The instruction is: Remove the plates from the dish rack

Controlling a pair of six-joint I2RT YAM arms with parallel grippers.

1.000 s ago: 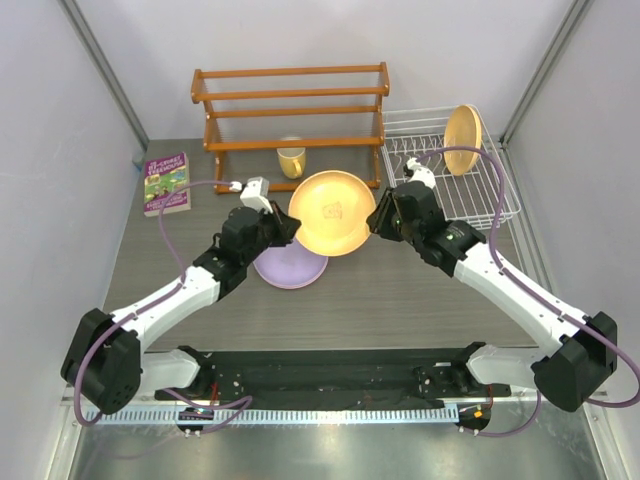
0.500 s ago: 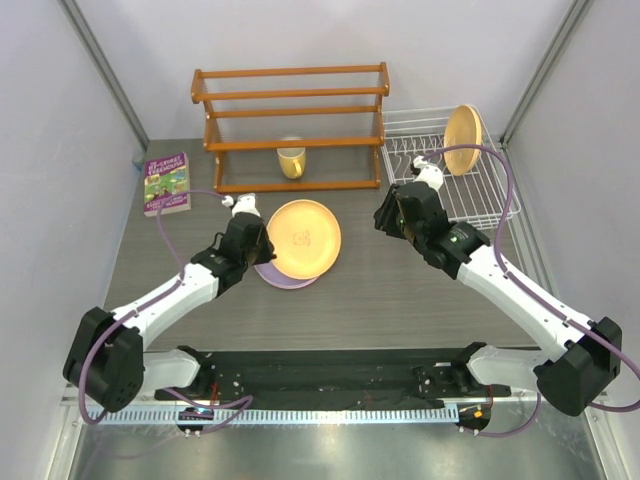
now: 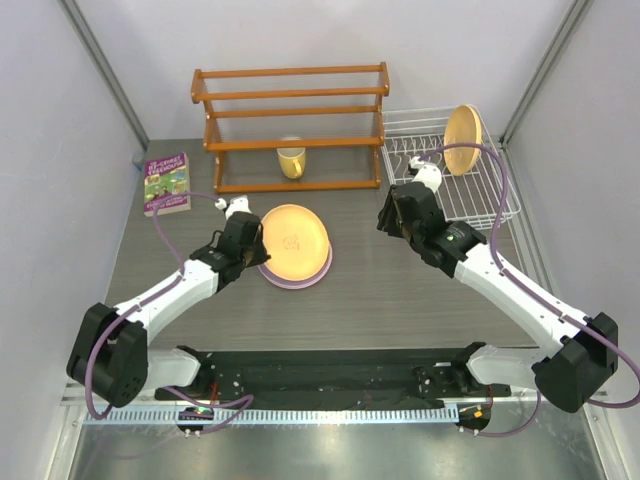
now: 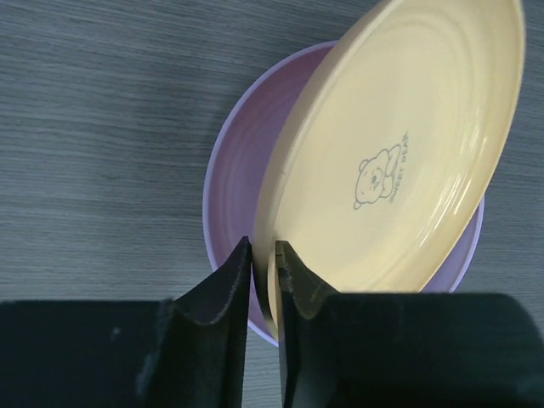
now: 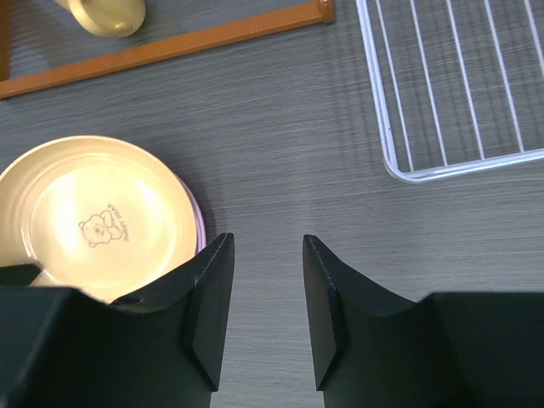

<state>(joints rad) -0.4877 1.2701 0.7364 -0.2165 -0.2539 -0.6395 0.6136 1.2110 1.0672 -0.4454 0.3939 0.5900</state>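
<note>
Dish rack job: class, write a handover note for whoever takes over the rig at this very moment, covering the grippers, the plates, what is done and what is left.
Left gripper: shut on the near rim of the yellow plate, which is held tilted above the lavender plate on the table; not yet released.
Right gripper: open, empty, above the table between the lavender plate and the dish rack.
Done: two plates out of the rack.
Left: release the yellow plate, then fetch the third plate, which stands upright at the rack's back.
</note>
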